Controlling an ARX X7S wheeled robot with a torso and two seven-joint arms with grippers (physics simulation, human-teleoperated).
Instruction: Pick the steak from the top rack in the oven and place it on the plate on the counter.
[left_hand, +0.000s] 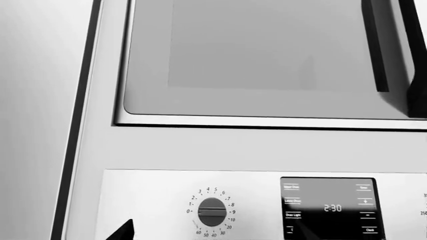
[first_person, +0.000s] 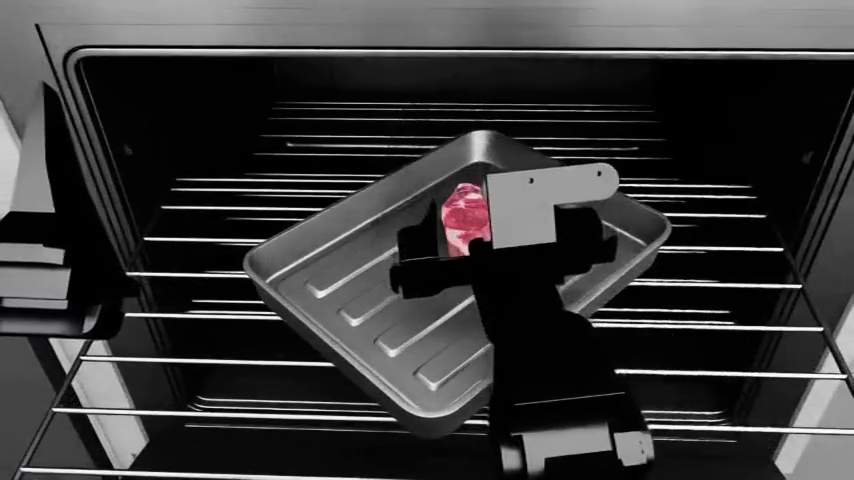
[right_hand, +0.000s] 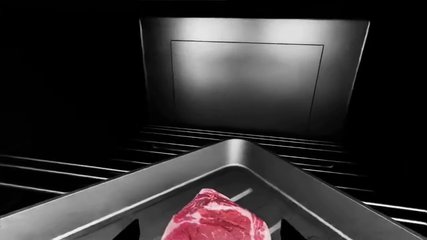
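Head view, looking straight into the oven (first_person: 160, 150): the right arm reaches in at centre frame over a grey ridged baking tray (first_person: 347, 290) sitting skewed on a wire rack (first_person: 200, 275), and the steak (first_person: 465, 216) lies in the tray, half hidden by the wrist. The right wrist view has the steak (right_hand: 217, 217) at bottom centre, dark tips of the right gripper's (right_hand: 207, 234) fingers (right_hand: 128, 231) spread either side, not touching. The left wrist view faces a timer dial (left_hand: 212, 211) and clock display (left_hand: 331, 207); left fingers' spacing can't be told.
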